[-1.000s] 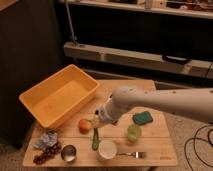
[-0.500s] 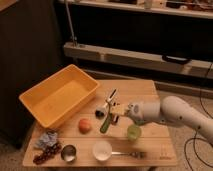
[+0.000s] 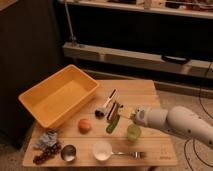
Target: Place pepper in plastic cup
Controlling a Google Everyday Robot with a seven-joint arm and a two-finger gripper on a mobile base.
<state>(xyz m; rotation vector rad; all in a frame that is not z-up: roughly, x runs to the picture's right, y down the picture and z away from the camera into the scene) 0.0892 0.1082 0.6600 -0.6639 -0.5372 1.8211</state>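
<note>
The pepper [image 3: 112,125] is long and dark green. It hangs tilted well above the wooden table, its upper end between the fingers of my gripper [image 3: 111,114], which is shut on it. The translucent light-green plastic cup [image 3: 133,132] stands upright on the table just right of the pepper's lower end, a short gap apart. My white arm [image 3: 172,122] reaches in from the right and passes just behind the cup.
A large yellow bin [image 3: 60,95] fills the table's left side. An orange-red fruit [image 3: 84,125] lies left of the pepper. Along the front edge sit grapes [image 3: 45,155], a metal cup [image 3: 68,152], a white cup [image 3: 102,150] and a fork [image 3: 127,154].
The pepper has come up off the table and moved right, closer to the plastic cup. My arm has drawn back to the right.
</note>
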